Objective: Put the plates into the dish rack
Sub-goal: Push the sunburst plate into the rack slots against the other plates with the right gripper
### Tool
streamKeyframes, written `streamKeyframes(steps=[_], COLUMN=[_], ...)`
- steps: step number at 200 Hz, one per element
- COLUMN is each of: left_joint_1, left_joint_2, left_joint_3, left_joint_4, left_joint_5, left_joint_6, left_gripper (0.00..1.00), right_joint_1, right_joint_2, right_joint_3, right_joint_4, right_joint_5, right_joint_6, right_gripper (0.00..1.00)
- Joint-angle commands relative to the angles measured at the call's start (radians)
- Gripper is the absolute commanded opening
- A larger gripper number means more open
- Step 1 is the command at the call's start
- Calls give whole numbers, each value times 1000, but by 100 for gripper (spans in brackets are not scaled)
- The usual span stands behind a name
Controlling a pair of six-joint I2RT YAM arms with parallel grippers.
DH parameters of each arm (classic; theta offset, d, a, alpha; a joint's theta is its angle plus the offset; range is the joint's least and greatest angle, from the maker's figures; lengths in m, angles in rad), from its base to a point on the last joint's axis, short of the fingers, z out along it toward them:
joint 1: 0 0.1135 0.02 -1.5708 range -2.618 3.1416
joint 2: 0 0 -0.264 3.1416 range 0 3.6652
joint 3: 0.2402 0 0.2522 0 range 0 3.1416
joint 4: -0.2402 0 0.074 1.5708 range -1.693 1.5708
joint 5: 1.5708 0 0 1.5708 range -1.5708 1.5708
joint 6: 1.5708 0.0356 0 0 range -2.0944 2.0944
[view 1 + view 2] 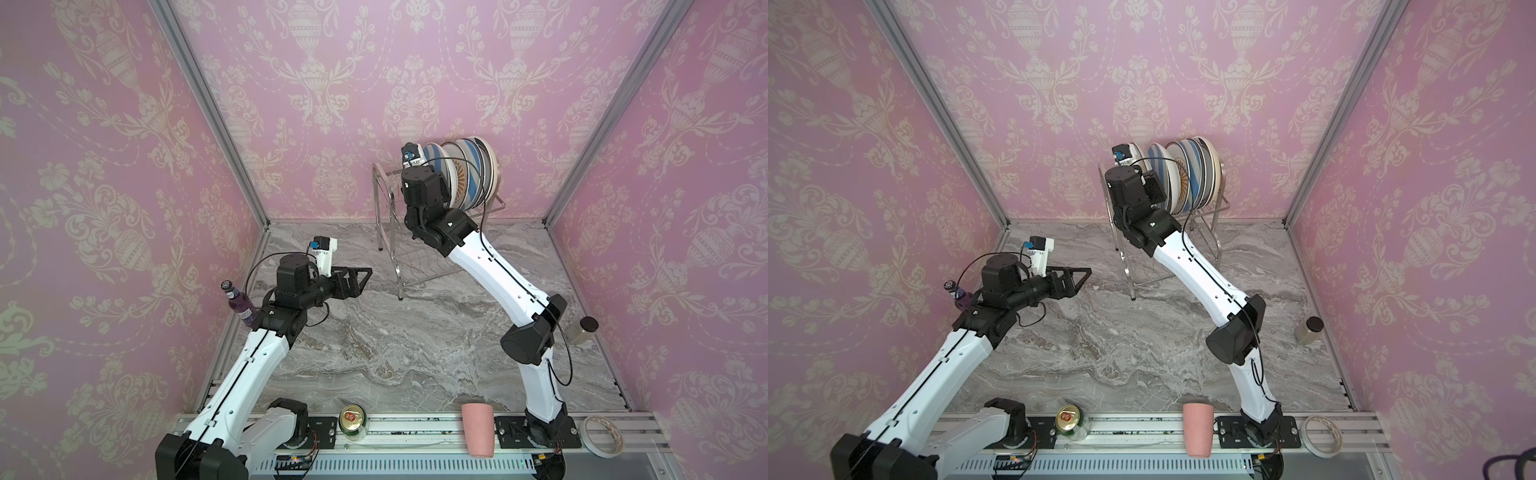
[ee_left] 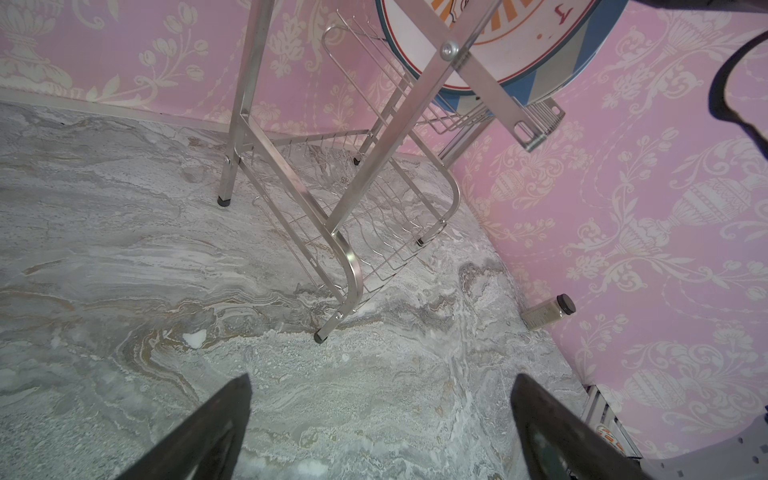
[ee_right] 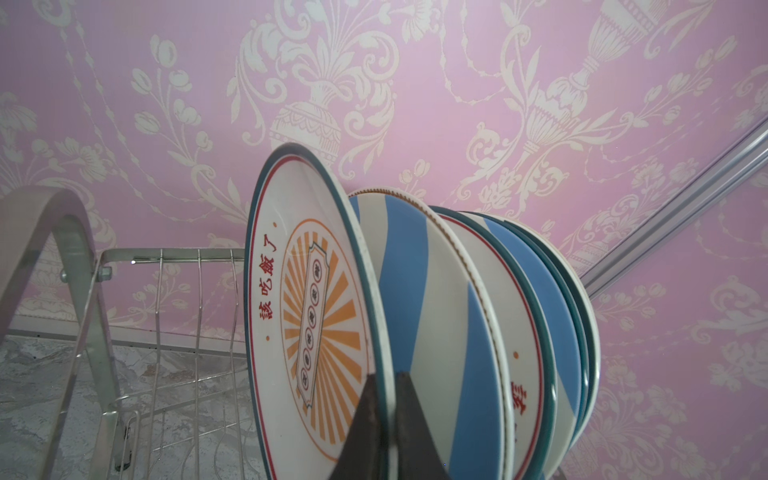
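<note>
Steel rack (image 2: 291, 184) stands at the far edge of the marble table (image 1: 374, 353), right of the middle. In both top views a row of plates (image 1: 469, 174) (image 1: 1187, 174) stands on edge in its upper tier, faces close together. The right tool (image 3: 386, 378) is raised to the end of the row nearest the table's left edge. It is pinched tight on the rim of the sunburst plate (image 3: 316, 324), one finger on each face. That plate stands upright, with a striped plate (image 3: 415, 311) just behind it; whether it sits in a slot I cannot tell. The left tool (image 2: 382, 378) (image 1: 369, 273) hovers over the table's left part, well apart from the rack. Its jaws are spread wide with nothing between them. A bottle (image 1: 239, 303) stands by the left edge and a jar (image 1: 582, 330) by the right edge. A can (image 1: 353, 422), a cup (image 1: 478, 430) and a tape roll (image 1: 602, 436) sit along the front rail.
</note>
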Motion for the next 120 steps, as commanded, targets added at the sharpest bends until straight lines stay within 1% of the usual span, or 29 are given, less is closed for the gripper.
streamKeyframes(steps=[1, 28, 34, 45, 56, 73, 110, 120], left_joint_1=[-7, -6, -6, -6, -6, -6, -6, -7], left_joint_2=[-14, -15, -16, -15, -17, -21, -25, -25], left_joint_3=[-8, -8, -8, -10, -10, -11, -14, -14], left_joint_4=[-16, -16, -16, -17, -18, -18, -22, -25], left_joint_5=[-2, -2, -3, -5, -5, -6, -12, -14], left_joint_6=[33, 33, 33, 33, 34, 34, 35, 36], left_gripper=[99, 99, 99, 99, 99, 99, 99, 99], right_joint_1=[4, 6, 8, 8, 10, 12, 15, 16], right_joint_2=[-10, -24, -26, -28, -30, -38, -44, -46], right_joint_3=[-25, -49, -51, -51, -54, -61, -63, -62], right_joint_4=[94, 76, 70, 57, 53, 49, 42, 40], right_joint_5=[41, 18, 16, 17, 22, 21, 21, 21], right_joint_6=[-34, -12, -6, 1, -3, -2, -4, -6], right_gripper=[0, 0, 2, 2, 5, 12, 20, 21])
